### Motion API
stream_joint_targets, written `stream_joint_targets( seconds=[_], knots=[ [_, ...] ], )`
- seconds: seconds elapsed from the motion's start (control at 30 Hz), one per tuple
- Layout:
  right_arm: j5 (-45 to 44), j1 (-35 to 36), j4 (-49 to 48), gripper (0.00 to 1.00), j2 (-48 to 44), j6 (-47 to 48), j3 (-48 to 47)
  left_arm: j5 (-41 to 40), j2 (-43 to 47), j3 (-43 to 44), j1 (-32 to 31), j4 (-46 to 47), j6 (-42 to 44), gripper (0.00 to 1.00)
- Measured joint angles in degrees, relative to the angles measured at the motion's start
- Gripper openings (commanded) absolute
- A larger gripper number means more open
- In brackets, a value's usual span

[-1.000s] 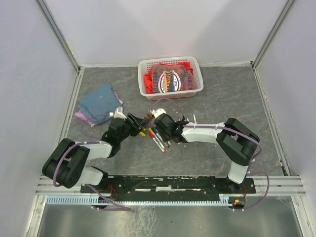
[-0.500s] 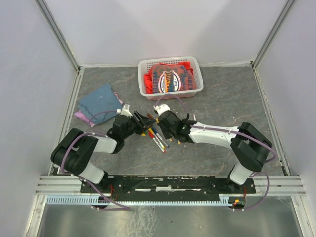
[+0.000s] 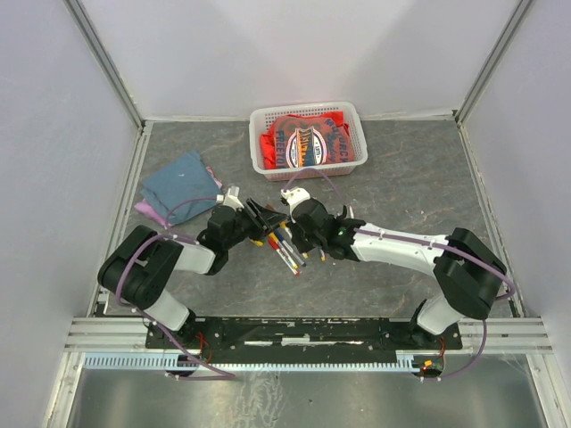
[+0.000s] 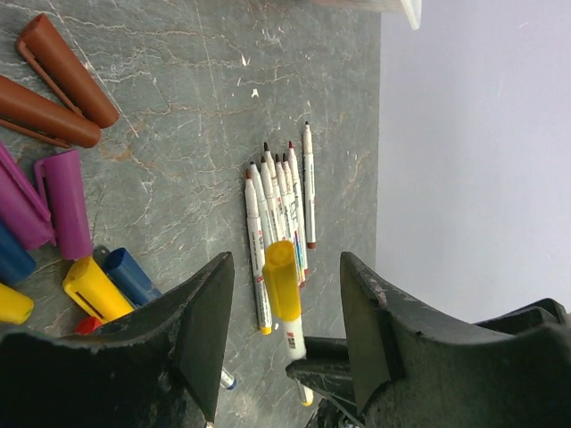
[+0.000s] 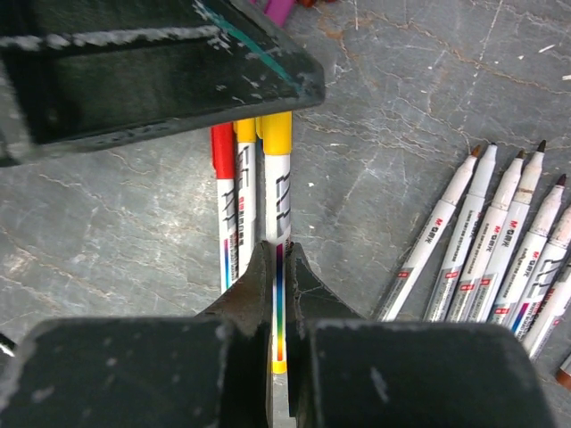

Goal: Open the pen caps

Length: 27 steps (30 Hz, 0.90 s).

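Note:
My right gripper [image 5: 278,267] is shut on the white barrel of a pen [image 5: 277,201] and holds it above the table. That pen's yellow cap [image 4: 284,278] sits between the fingers of my open left gripper [image 4: 285,330], with a gap on each side. Several uncapped pens [image 4: 281,201] lie in a row on the table, seen also in the right wrist view [image 5: 500,241]. Two capped pens, red [image 5: 223,205] and yellow [image 5: 244,205], lie below the held one. Loose pen caps lie together: brown [image 4: 67,58], purple [image 4: 64,201], yellow [image 4: 94,287], blue [image 4: 132,275]. From above, both grippers [image 3: 265,217] [image 3: 287,225] meet mid-table.
A white basket [image 3: 350,114] with red cloth stands at the back centre. Folded blue and pink cloths [image 3: 181,183] lie at the back left. Grey walls enclose the table on three sides.
The left gripper has shifted a little to the right and the right one has risen, staying together. The right gripper still holds the pen; the left jaws have stayed about as wide.

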State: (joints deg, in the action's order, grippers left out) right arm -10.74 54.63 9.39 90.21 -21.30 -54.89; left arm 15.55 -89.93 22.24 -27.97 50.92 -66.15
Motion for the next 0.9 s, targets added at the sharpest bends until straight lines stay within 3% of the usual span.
stream_joint_targets(
  seconds=[0.2,0.6,0.77,0.9],
  knots=[
    [2.5,0.0,-1.0,0.01,-0.8,-1.1,0.2,0.3,-1.0,0.2,-0.3,1.6,0.0,0.56],
    [5.0,-0.4,-1.7,0.01,-0.9,-2.5,0.2,1.5,-1.4,0.0,-0.3,5.9,-0.9,0.35],
    [6.1,-1.0,-1.8,0.01,-1.2,-3.0,0.2,1.6,-1.6,-0.7,-0.3,7.3,-0.9,0.25],
    [6.8,-1.5,-2.0,0.01,-1.7,-3.2,0.4,1.6,-2.3,-1.1,-0.3,8.7,-1.2,0.09]
  ],
)
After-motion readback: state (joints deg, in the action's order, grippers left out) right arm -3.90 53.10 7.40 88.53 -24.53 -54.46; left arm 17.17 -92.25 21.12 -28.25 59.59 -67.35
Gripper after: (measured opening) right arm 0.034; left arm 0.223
